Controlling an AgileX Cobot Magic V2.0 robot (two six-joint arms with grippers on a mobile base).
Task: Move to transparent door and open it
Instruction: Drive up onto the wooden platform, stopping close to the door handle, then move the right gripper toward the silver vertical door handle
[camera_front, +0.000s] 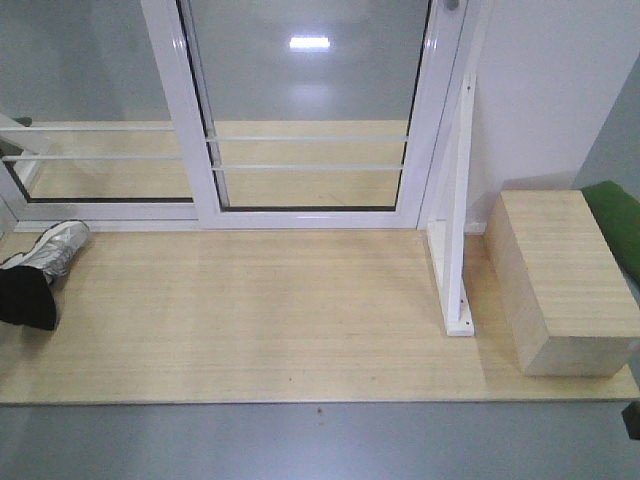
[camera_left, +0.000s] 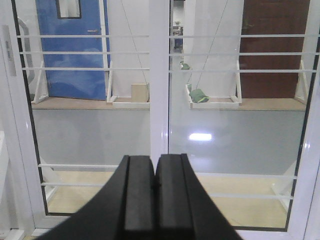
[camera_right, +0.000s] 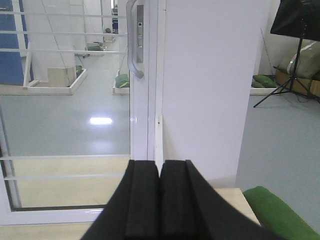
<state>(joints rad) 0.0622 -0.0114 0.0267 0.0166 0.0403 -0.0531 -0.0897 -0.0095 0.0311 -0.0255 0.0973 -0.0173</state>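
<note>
The transparent door (camera_front: 310, 90) stands straight ahead, a white-framed glass panel with thin white bars across its lower part. Its curved grey-white handle (camera_right: 132, 45) sits on the right stile (camera_right: 140, 110), up and left of my right gripper (camera_right: 160, 162) and well beyond it. That gripper is shut with nothing between its black fingers (camera_right: 142, 200). In the front view only the handle's lower tip (camera_front: 452, 5) shows, at the top edge. My left gripper (camera_left: 155, 157) is also shut and empty. It faces the middle stile (camera_left: 159, 75), where two glass panels meet, and touches nothing.
A wooden platform (camera_front: 250, 320) lies before the door. On its right stand a white bracket post (camera_front: 458, 200) and a wooden block (camera_front: 560, 280), with a green object (camera_front: 615, 220) behind. A person's shoe (camera_front: 52, 250) rests at left. Right of the door stands a white wall (camera_right: 210, 90).
</note>
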